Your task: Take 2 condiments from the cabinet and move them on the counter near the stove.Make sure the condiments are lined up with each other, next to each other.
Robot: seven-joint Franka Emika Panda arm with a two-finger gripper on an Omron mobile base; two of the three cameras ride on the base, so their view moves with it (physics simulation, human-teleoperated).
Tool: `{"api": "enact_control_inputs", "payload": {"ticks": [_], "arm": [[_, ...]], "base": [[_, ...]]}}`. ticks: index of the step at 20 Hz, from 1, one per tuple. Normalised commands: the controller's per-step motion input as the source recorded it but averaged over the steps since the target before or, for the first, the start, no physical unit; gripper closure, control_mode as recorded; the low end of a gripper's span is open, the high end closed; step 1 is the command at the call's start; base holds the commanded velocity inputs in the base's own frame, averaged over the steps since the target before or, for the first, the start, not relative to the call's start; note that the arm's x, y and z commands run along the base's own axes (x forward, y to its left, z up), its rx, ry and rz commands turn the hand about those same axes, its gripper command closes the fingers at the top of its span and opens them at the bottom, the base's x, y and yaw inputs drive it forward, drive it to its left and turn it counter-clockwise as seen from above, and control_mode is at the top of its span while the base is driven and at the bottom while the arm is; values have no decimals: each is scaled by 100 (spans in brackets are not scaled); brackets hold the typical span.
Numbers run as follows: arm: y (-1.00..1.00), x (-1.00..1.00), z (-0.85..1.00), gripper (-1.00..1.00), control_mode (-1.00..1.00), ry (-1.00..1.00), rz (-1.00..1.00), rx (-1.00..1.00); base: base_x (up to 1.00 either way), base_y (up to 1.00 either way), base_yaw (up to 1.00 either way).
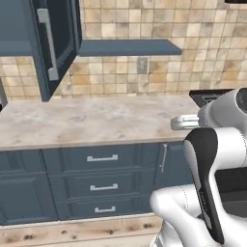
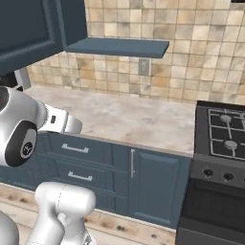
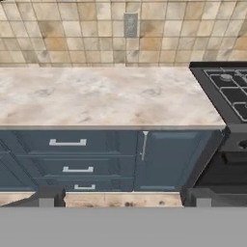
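Gripper [image 3: 123,198] comes first, nearest the hand camera: its two dark tips stand far apart at the bottom of the hand view, jaws wide open and holding nothing, pointed at the blue drawers [image 3: 67,159] below the worktop. Beyond them lies the counter [image 1: 91,120], a beige marbled slab, bare along its front edge and back to the tiled wall [image 2: 191,57]. At its right end sits the stove [image 2: 222,131], black with grid grates and knobs along the front. A socket [image 3: 130,24] is set in the tiles above the counter's back edge.

Highest and farthest is the cabinet [image 1: 29,43], its door [image 1: 55,43] swung open, with a long flat shelf [image 2: 117,46] running out to the right. The condiments should be inside, but from these angles the interior is hidden and I cannot make out either one; the shelf's top looks bare.

This seems to be the very start: nothing fetched yet. The next move calls for driving the base left toward the open cabinet and finding the first bottle.
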Motion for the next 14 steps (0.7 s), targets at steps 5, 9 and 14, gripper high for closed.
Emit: {"api": "enact_control_inputs", "payload": {"ticks": [5,9,14], "arm": [[0,0,0,-100,100,0,0,0],[0,0,0,-100,100,0,0,0],[0,0,0,-100,100,0,0,0]], "base": [[-21,100,0],[-50,100,0],[-40,100,0]]}}
